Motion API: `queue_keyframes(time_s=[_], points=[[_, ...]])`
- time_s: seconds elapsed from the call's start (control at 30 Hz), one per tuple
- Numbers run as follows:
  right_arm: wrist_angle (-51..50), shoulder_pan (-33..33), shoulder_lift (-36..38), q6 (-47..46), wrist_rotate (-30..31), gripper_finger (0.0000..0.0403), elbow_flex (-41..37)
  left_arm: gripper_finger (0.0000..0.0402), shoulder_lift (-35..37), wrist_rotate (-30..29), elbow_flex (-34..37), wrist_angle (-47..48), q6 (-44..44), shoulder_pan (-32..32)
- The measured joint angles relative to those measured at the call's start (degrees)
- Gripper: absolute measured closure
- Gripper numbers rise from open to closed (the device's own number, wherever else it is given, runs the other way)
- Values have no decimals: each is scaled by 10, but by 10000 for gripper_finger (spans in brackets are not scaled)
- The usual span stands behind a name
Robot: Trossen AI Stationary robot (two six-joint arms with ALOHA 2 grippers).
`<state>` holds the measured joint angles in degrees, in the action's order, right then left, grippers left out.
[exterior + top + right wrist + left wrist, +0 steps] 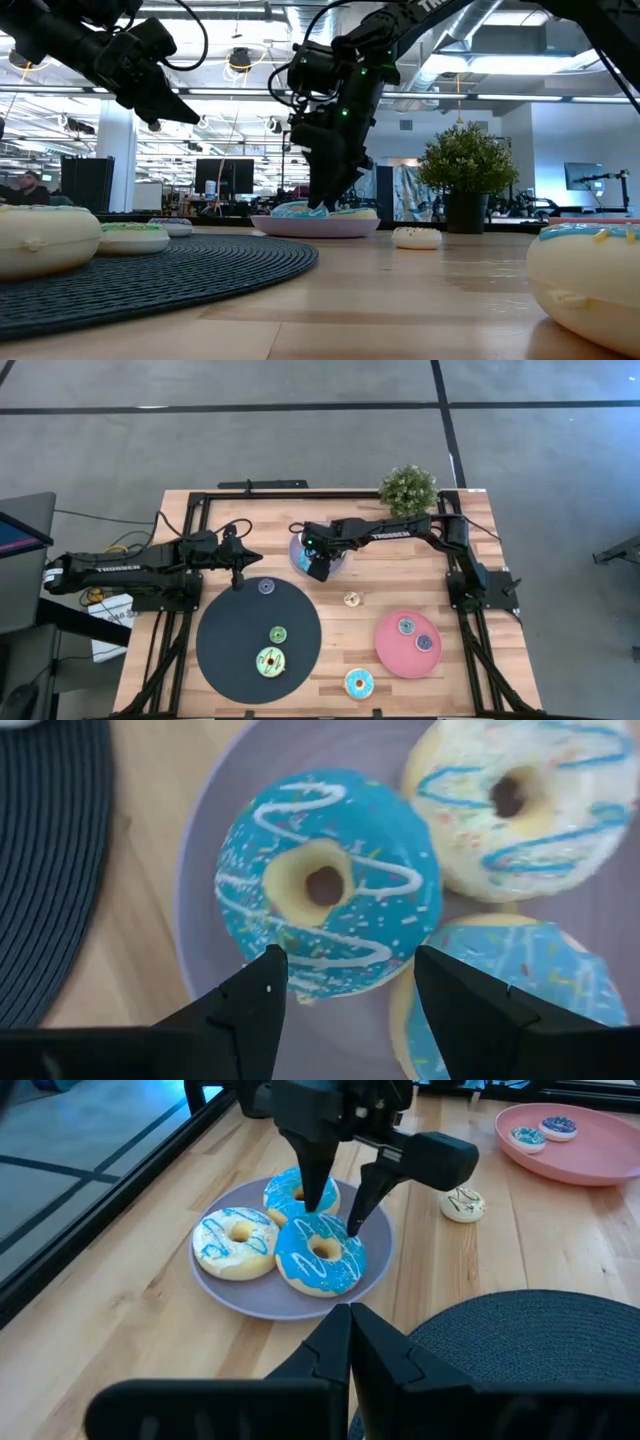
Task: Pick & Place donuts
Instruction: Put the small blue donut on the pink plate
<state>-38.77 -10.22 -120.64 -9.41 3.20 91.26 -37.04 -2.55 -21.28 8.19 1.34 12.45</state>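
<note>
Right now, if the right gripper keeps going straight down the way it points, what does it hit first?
Most likely the blue donut on the lavender plate. The right gripper is open above it, fingers straddling its near edge; exact height is unclear.

Looking level across your wooden table (400, 300), the right gripper (322, 200) reaches down to a blue donut (298, 209) on a lavender plate (318, 226). The left gripper (175, 108) hangs above a black mat (150, 275) holding cream donuts (45, 238). A potted plant (466, 175) stands behind.
</note>
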Motion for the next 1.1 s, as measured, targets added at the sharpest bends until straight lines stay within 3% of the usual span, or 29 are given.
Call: queue_keyframes(time_s=[0.27, 0.63, 0.73, 0.9, 1.1], points=[[-4, 0, 5, 9, -15, 208, 0, 401, 0, 0, 0, 0, 0, 0], [-20, -14, 112, 55, -7, 230, -28, 401, 0, 0, 0, 1, 25, 0], [-6, -17, 171, 52, -8, 240, -98, 401, 0, 16, 0, 1, 28, 0], [60, -14, 324, -14, -9, 260, -279, 396, 0, 34, 0, -16, 28, 0], [129, 40, 546, -123, 13, 280, -488, 339, -3, 41, 0, -63, 39, -1]])
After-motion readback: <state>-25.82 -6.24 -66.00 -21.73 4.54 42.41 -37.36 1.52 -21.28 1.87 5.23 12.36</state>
